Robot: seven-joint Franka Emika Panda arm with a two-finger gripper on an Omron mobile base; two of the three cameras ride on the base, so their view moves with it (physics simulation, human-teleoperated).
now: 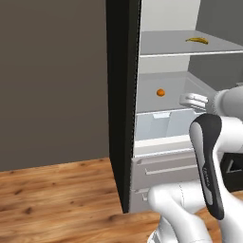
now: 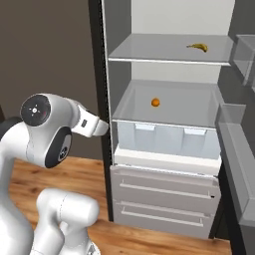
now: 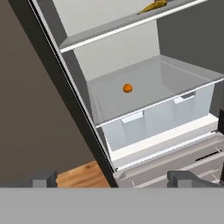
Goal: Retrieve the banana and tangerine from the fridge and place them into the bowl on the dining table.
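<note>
Soft, even rendered light is filling all three views, with no glare and no blur anywhere. The fridge (image 2: 164, 114) interior is glowing pale and bright, while the wall (image 1: 52, 80) beside it is sitting in dull brown-grey shade. Shadows are staying faint; a soft sheen is showing on the wooden floor (image 1: 57, 199). Edges are looking straight, undistorted.
</note>
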